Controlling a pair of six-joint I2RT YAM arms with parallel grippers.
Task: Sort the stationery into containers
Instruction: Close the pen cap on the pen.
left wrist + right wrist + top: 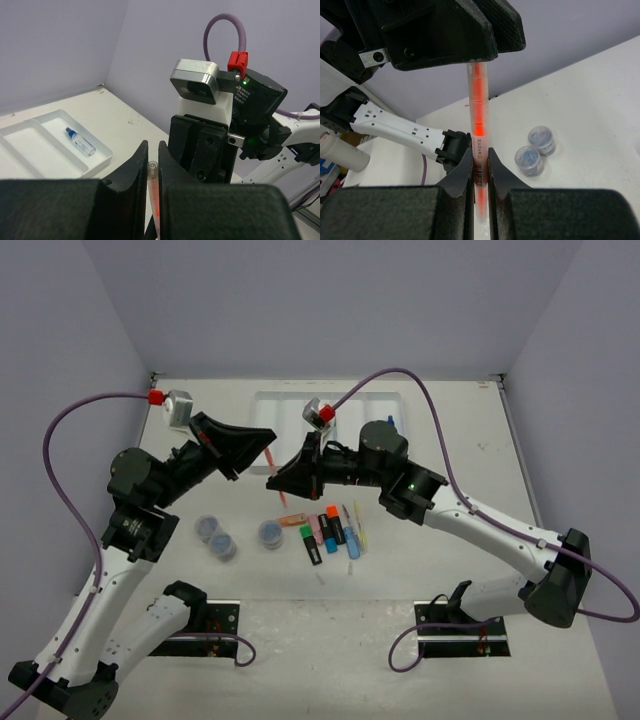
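A thin clear pen with an orange-red core (272, 462) hangs in the air above the table, held by both grippers. My left gripper (257, 452) is shut on one end; in the left wrist view the pen (153, 185) sits pinched between that gripper's (152, 150) fingers. My right gripper (281, 481) is shut near the pen's middle, and the right wrist view shows its (480, 152) jaws clamping the pen (478, 100) at the label. The white tray (285, 410) lies at the back, with a blue-capped bottle (391, 422) in its right compartment.
Three clear tubs with blue contents (207, 529) (223, 546) (270, 533) stand on the table below the grippers. A cluster of highlighters (327, 530) and thin pens (358, 524) lies right of them. The left wrist view shows the bottle (80, 141) in the tray (30, 145).
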